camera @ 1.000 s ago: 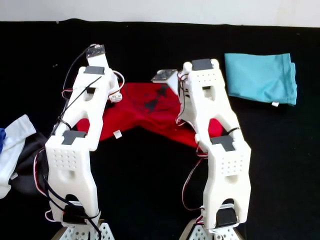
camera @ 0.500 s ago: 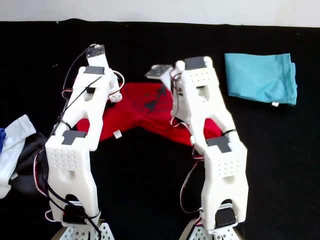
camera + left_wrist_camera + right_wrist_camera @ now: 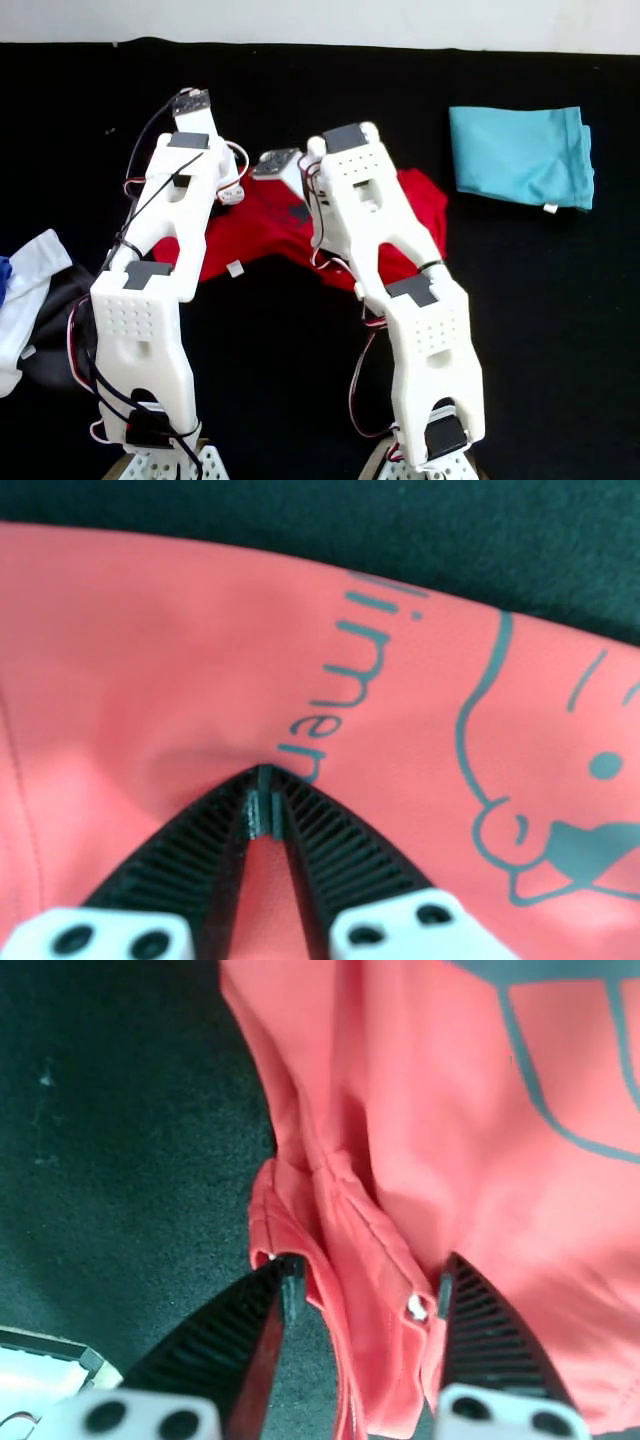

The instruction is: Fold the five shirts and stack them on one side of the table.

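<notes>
A red shirt (image 3: 265,225) with a dark cartoon print lies spread mid-table under both arms. In the left wrist view my left gripper (image 3: 262,798) is shut, pinching a small ridge of the red shirt (image 3: 400,680) beside the printed letters. My right gripper (image 3: 367,1278) is open, its fingers straddling a bunched, folded edge of the red shirt (image 3: 420,1140) next to the black cloth. In the high view the left arm (image 3: 180,200) stands over the shirt's left part and the right arm (image 3: 355,200) over its middle. A folded teal shirt (image 3: 520,155) lies at the far right.
A pile of unfolded shirts sits at the left edge: a white one (image 3: 30,285), a blue bit (image 3: 3,280) and a dark one (image 3: 50,335). The black tablecloth (image 3: 560,330) covers the table. A pale wall runs along the far edge.
The right arm has swung left across the red shirt, uncovering the shirt's right part. The left arm has kept still.
</notes>
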